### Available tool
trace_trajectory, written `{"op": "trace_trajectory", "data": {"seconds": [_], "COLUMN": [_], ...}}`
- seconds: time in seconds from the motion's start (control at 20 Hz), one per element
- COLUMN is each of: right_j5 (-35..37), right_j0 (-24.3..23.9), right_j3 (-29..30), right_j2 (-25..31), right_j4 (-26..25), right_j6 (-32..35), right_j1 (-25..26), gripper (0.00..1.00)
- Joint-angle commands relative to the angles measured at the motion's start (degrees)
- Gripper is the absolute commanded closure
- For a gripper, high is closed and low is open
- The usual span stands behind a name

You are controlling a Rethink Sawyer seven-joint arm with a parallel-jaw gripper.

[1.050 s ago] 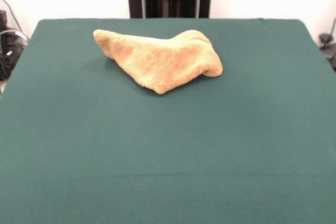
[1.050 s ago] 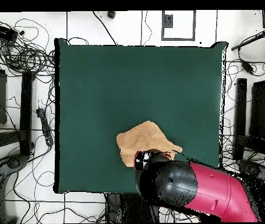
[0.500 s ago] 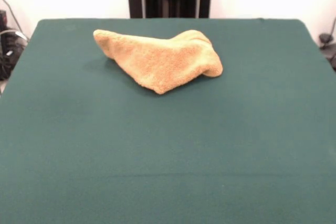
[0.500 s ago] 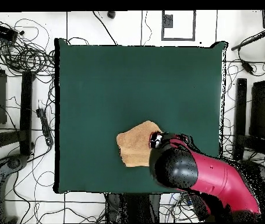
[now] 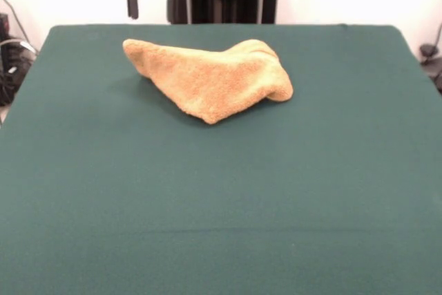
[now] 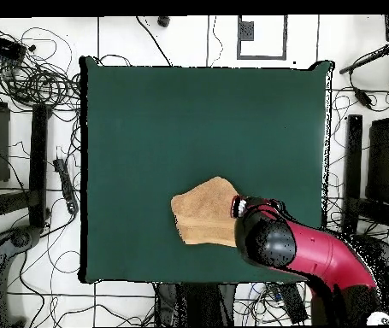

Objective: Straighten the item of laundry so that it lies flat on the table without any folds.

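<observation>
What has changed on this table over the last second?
Only the arm moved. In the overhead view it swung sideways, from over the towel's base-side edge towards its right end. In the front view the gripper now shows at the top edge, above the towel's left end and above the table's far edge, fingers apart, holding nothing. The towel stayed crumpled in the same spot.

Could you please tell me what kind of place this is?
Most likely a robotics lab or test room. A red and black robot arm stands at a table covered in green cloth, many loose cables lie on the tiled floor around it, and only a crumpled towel is on the table.
</observation>
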Motion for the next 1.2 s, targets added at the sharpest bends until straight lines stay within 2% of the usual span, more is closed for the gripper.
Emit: {"op": "trace_trajectory", "data": {"seconds": [0.05,0.35,1.2], "right_j5": [3.0,4.2,3.7], "right_j0": [-6.6,-7.7,-7.9], "right_j3": [-1.9,-3.4,-3.8], "right_j2": [10.5,12.3,13.4], "right_j4": [-6.4,-9.6,-12.7], "right_j6": [-8.9,-6.9,-3.9], "right_j1": [5.6,6.8,8.7], "gripper": [0.0,0.0,0.0]}}
